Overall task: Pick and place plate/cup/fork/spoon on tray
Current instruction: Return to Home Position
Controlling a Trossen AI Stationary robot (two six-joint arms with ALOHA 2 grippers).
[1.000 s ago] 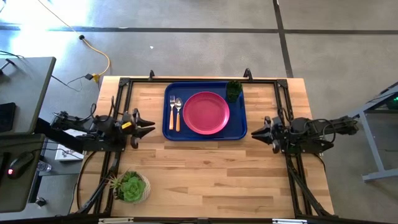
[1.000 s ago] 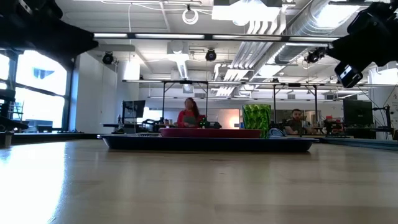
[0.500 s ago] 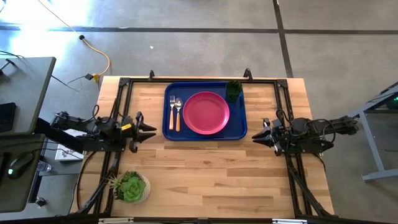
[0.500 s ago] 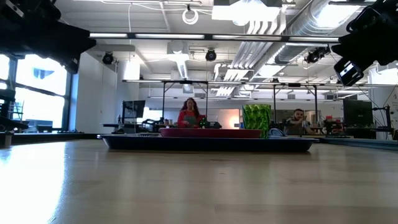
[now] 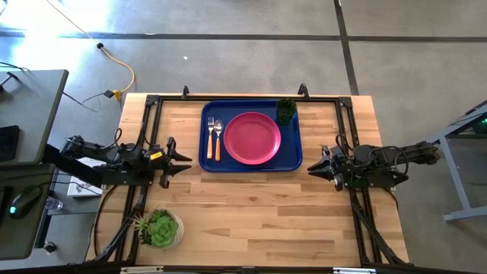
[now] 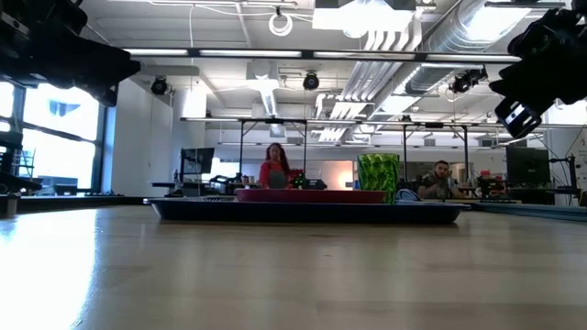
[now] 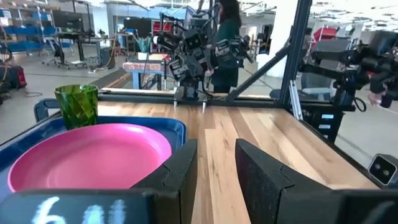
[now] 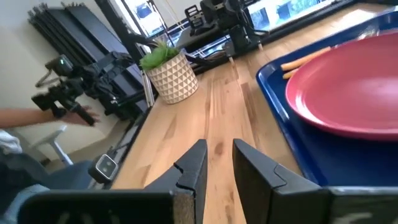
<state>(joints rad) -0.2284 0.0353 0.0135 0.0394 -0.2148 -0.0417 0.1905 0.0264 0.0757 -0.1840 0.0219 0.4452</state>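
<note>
Dark-blue plastic is the ground for everything here: the tray [image 5: 251,158] lies in the upper middle of the high view, with its long axis running left to right, and all four task things appear to be on it. At left centre, the left gripper [image 5: 183,157] hovers just beside the tray's left edge and points toward it, with its fingers a little apart and nothing between them. Nearest to it are the fork [image 5: 209,139] and the spoon [image 5: 218,140], side by side with handles pointing down the frame. Next is the plate [image 5: 252,138] in the tray's middle, then the cup [image 5: 286,111] in the upper right corner. At right centre, the right gripper [image 5: 314,166] waits beside the tray's right edge, also slightly parted and empty. No further pick seems needed.
</note>
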